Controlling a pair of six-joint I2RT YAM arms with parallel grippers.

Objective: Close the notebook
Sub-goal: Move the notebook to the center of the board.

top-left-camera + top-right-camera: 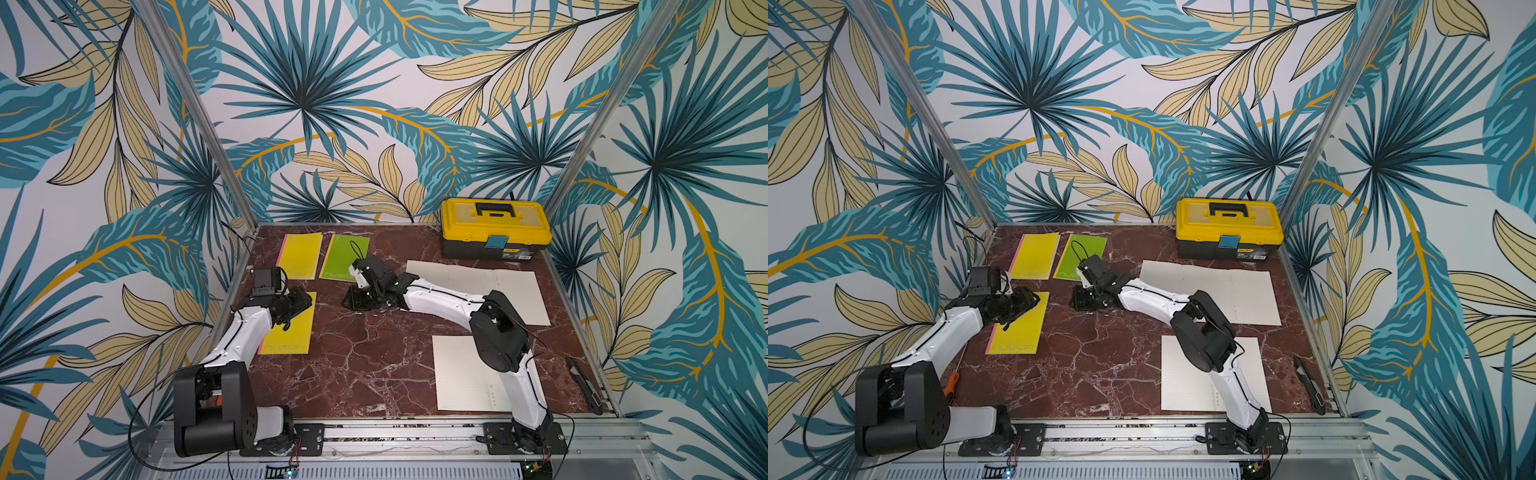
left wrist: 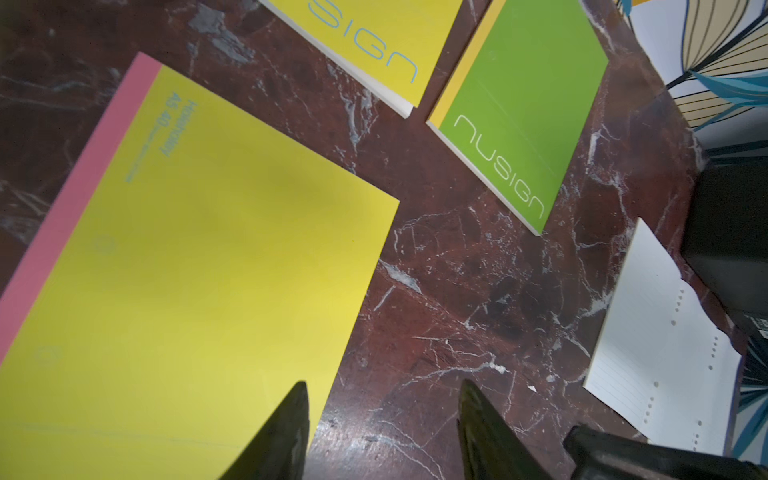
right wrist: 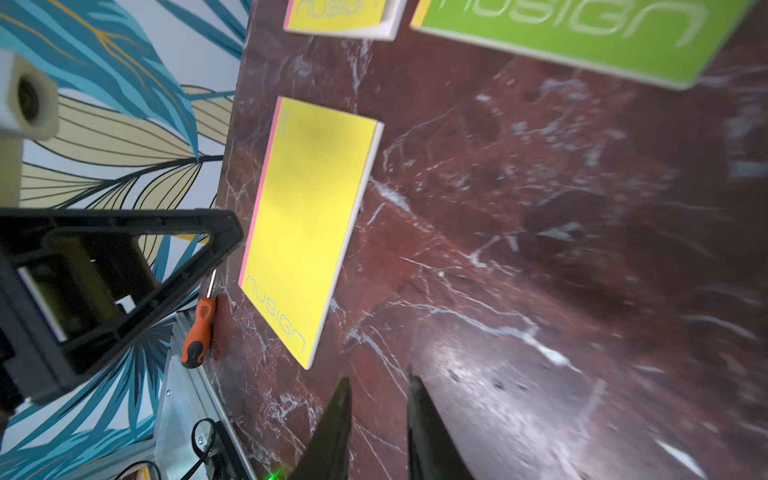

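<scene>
**Student:** What surfaces and shapes did the figure show?

**Tutor:** A glossy dark-red table top (image 1: 353, 374) veined in white like marble. On it lay flat, rectangular, matte card-covered notebooks. The near yellow notebook with a pink spine strip (image 1: 291, 340) lay closed at the table's left side, partly under the left arm.

**Student:** How many of each thing?

**Tutor:** There were three closed notebooks. Besides the near one, a far yellow notebook (image 1: 301, 255) and a green notebook with a yellow spine strip (image 1: 345, 257) lay side by side near the back edge. Two cream, ruled paper spreads with punched holes lay on the right: the far spread (image 1: 519, 291) and the near spread (image 1: 457, 374). One boxy yellow plastic toolbox with a black handle (image 1: 494, 228) stood in the back right corner. One dark utility knife (image 1: 584, 382) lay along the right edge, and one orange-handled screwdriver (image 1: 951, 384) lay at the left.

**Student:** And the tools?

**Tutor:** The left gripper (image 2: 383, 382) stood parted and held nothing. One black tapered finger was over the near yellow cover's free edge, the other over bare table, and there was no contact. The right gripper (image 3: 378, 376), low over the table's middle, showed only a narrow gap, also with nothing in it.
</scene>
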